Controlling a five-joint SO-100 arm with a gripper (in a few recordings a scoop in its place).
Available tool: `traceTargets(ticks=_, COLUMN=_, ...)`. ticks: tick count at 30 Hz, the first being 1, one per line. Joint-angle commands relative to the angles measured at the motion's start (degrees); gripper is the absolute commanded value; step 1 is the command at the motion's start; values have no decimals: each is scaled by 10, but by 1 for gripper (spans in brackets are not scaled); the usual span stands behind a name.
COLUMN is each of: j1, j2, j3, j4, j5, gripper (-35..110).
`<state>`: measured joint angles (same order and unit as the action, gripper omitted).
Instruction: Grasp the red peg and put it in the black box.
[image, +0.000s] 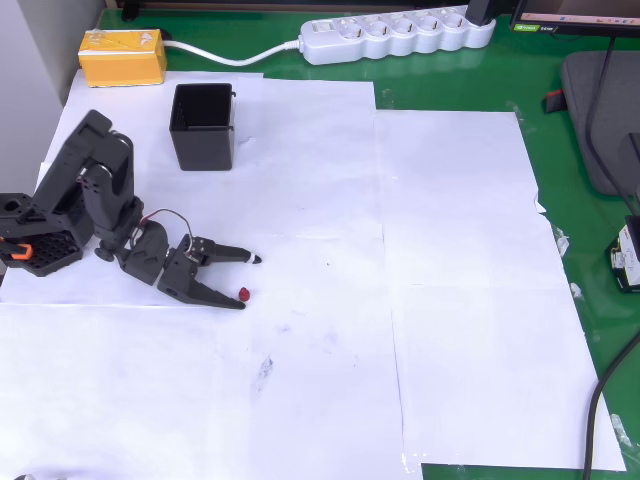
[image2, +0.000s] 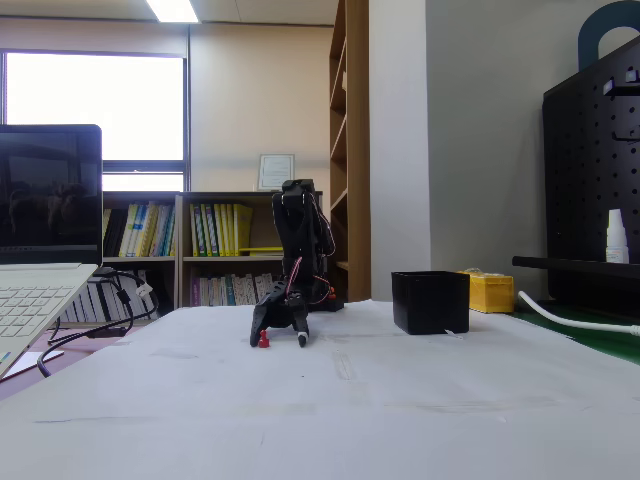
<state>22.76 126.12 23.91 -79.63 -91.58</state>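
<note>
Glossy walls of the small square black plastic open-top box (image: 203, 128) frame an interior where we see nothing but dark floor in the overhead view; the low fixed view (image2: 430, 302) shows its outside walls, not its inside. We see the black two-finger claw (image: 246, 279) spread wide, low over the white paper-covered surface (image: 450, 300). The tiny dark-red rounded peg (image: 243, 294) lies on the paper just beside the tip of the lower finger, between the fingertips and well apart from the box. In the fixed view the peg (image2: 264, 340) stands beneath the claw (image2: 280, 338).
</note>
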Motion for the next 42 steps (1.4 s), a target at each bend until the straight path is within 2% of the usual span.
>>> traceTargets(ticks=1, j1=3, j2=-25, j3=1, j4=4, j5=-4, gripper=32)
traceTargets(ticks=24, j1=-1, j2=-17, j3=-5, j4=-17, j5=-4, gripper=30)
traceTargets(ticks=42, j1=-7, j2=-15, j3=-4, j4=-17, j5=-9, gripper=23)
